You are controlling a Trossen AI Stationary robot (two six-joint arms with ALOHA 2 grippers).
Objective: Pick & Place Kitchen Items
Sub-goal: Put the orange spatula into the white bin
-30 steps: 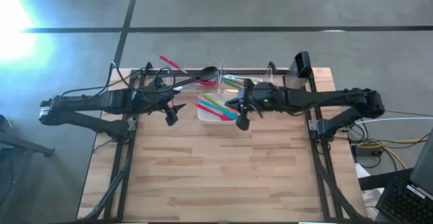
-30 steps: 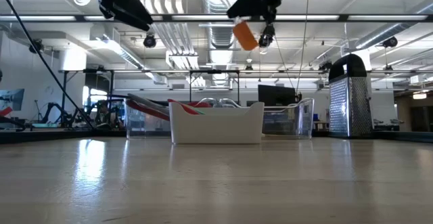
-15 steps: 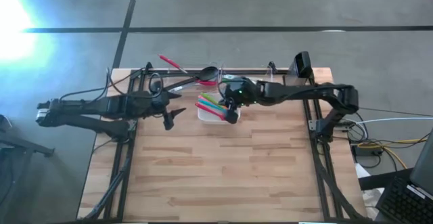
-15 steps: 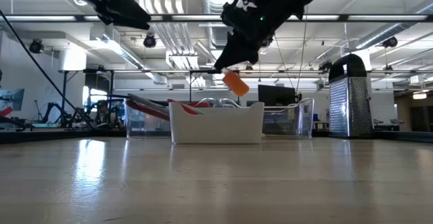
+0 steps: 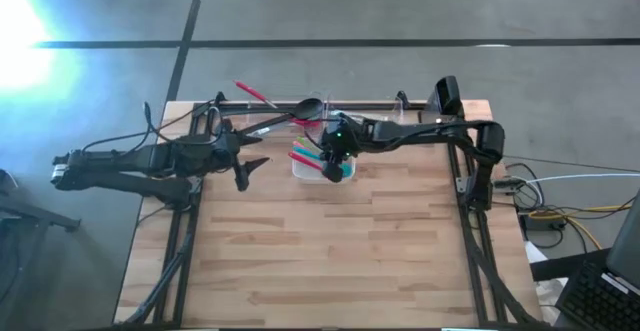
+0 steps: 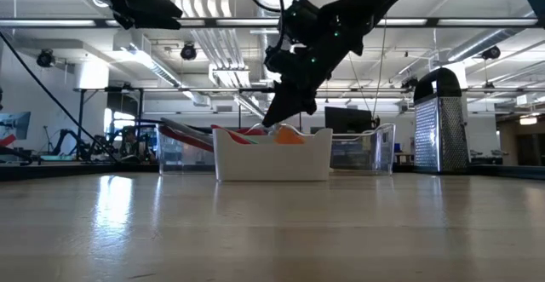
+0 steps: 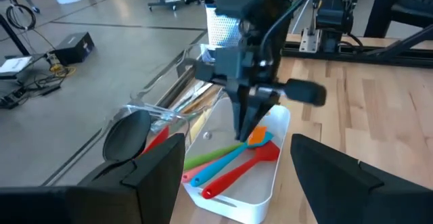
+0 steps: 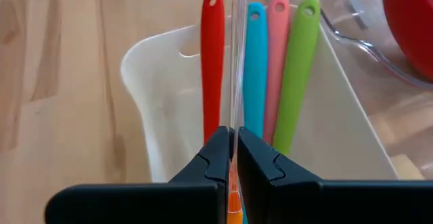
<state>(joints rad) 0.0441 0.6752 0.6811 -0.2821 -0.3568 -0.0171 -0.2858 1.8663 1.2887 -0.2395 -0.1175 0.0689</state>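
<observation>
Swung inward from the table's right side and lowered since a second ago: right gripper, now low over the white dish, fingers pressed together on the clear handle of an orange-headed utensil, with its head just dipping behind the dish's near wall. Drawn back a little to the left: left gripper, spread wide and empty, hanging over bare table.

Already lying side by side in the dish: red spatula, blue utensil, pink utensil and green utensil. Orange one not yet let go, so this placement probably close to done. More left to move, judging by the black ladle and a red utensil resting in the clear bins behind the dish.

Tight quarters at the back edge: bins right behind the dish, metal grater off to the right. Wide open wood in front, with room to pull away upward and forward.
</observation>
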